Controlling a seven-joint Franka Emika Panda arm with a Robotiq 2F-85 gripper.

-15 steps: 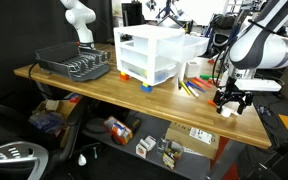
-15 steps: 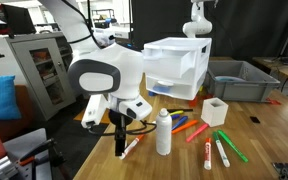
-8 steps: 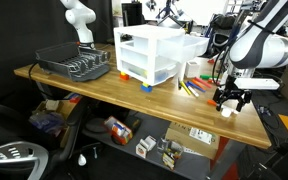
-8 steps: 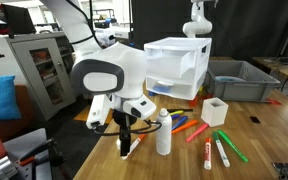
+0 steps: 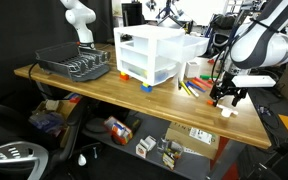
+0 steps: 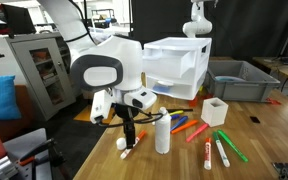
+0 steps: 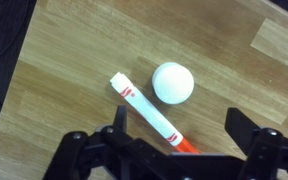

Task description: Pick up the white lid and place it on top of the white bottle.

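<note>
The white lid [image 7: 173, 83] is a small round cap lying flat on the wooden table, just ahead of my gripper [image 7: 179, 135]. The jaws are open with nothing between them. A white and red marker [image 7: 144, 105] lies slantwise beside the lid and runs in between the two fingers. In an exterior view the lid [image 6: 122, 144] sits near the table's edge. The gripper [image 6: 131, 128] hovers above it, just left of the slim upright white bottle [image 6: 163, 133].
A white drawer unit [image 6: 179, 62] [image 5: 149, 52] stands behind the bottle. Nearby are a small white square cup [image 6: 215, 111], several loose coloured markers [image 6: 220, 152] and a grey bin [image 6: 239, 80]. A black dish rack [image 5: 74, 63] occupies the far end.
The gripper has shifted sideways toward the bottle and lifted slightly, which brings the lid into view on the table. The jaws stayed open.
</note>
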